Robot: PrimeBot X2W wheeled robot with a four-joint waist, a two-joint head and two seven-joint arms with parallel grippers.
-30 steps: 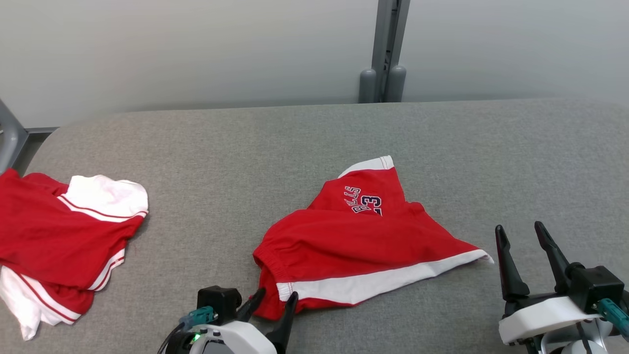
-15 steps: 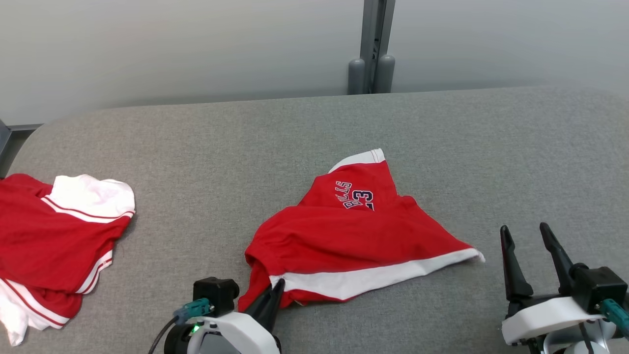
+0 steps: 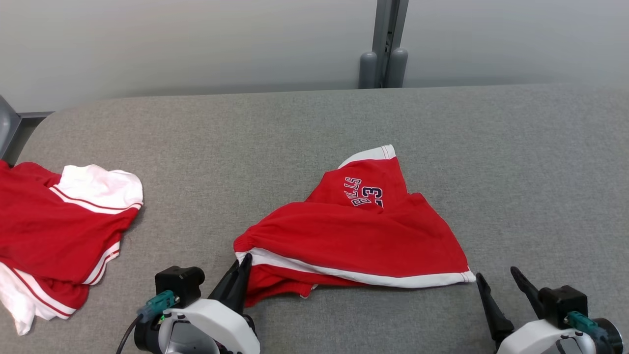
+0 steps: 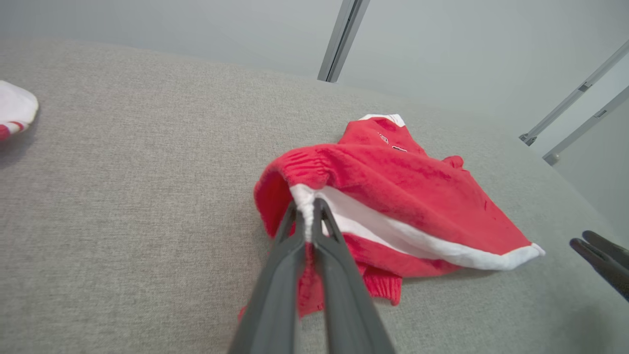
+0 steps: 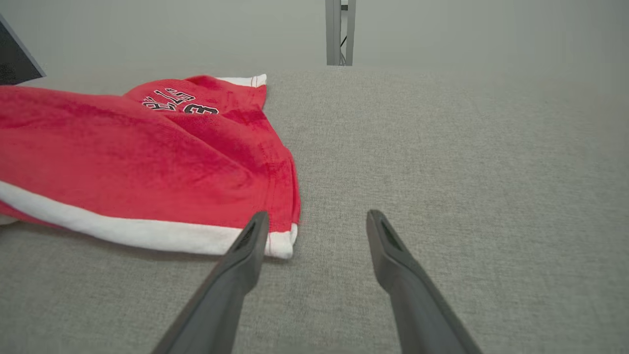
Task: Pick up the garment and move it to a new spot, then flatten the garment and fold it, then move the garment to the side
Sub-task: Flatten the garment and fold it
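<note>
Red shorts with a white hem band and dark lettering, the garment, lie crumpled in the middle of the grey table. My left gripper is shut on the white band at the garment's near left corner, lifting that edge slightly. At the lower right my right gripper stands open, just off the garment's right corner. In the right wrist view its left finger is next to that white corner, with nothing between the fingers.
A second red and white garment lies heaped at the table's left edge. A grey post rises behind the far edge against a pale wall. Bare grey cloth stretches to the right and far side.
The left gripper has shut on the garment's white band and pulled that corner leftward, stretching the hem. The right gripper has dropped lower and nearer the right corner. The camera has shifted a little.
</note>
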